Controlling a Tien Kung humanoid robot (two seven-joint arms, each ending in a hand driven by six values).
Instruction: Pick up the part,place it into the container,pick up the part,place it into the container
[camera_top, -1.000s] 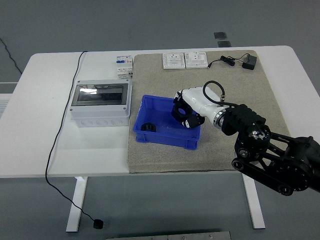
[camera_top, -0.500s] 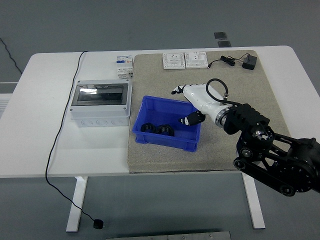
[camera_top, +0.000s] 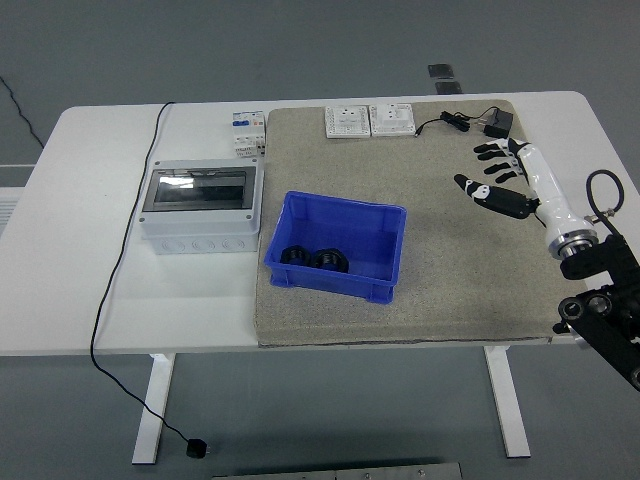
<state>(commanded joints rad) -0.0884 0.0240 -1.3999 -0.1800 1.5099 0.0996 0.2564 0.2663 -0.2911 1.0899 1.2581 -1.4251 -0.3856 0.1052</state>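
With both round black plastic parts (camera_top: 316, 259) lying side by side at the near left of the open blue plastic container (camera_top: 385, 216), the right hand (camera_top: 503, 178) is hovering empty, fingers spread, well apart over the grey felt mat (camera_top: 440, 290).

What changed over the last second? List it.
The right robot hand let go of a black part over the blue container, then pulled back right, open and empty. Two black parts now lie inside. The grey box and wall plates stayed put.
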